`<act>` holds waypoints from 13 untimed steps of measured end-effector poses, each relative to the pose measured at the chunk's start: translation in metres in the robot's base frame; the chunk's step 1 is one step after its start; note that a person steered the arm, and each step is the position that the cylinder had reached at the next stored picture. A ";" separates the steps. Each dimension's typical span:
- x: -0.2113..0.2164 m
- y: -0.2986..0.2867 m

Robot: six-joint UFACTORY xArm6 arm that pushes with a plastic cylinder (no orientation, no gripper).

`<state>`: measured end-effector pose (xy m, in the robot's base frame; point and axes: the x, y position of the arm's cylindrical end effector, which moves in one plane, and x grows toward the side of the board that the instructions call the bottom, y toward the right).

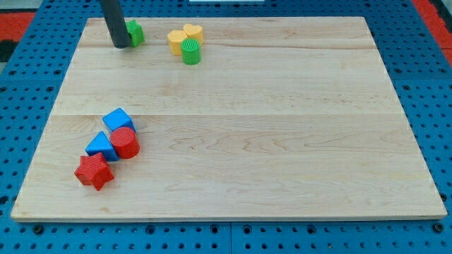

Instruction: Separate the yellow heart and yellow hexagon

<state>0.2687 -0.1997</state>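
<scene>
The yellow heart (193, 32) and the yellow hexagon (176, 41) sit touching each other near the view's top, left of centre. A green cylinder (191, 51) presses against both from below. My tip (121, 45) is at the view's top left, well left of the yellow pair. It stands right against the left side of a green block (135, 32), partly hiding it.
A cluster lies at the view's lower left: a blue cube (118, 120), a red cylinder (125, 142), a blue block (102, 147) and a red star (94, 171). The wooden board (282, 127) rests on a blue pegboard.
</scene>
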 end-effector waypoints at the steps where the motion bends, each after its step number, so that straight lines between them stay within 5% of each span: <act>1: 0.003 0.000; 3: 0.035 -0.006; 6: 0.013 0.073; 13: -0.007 0.094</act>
<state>0.2615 -0.1061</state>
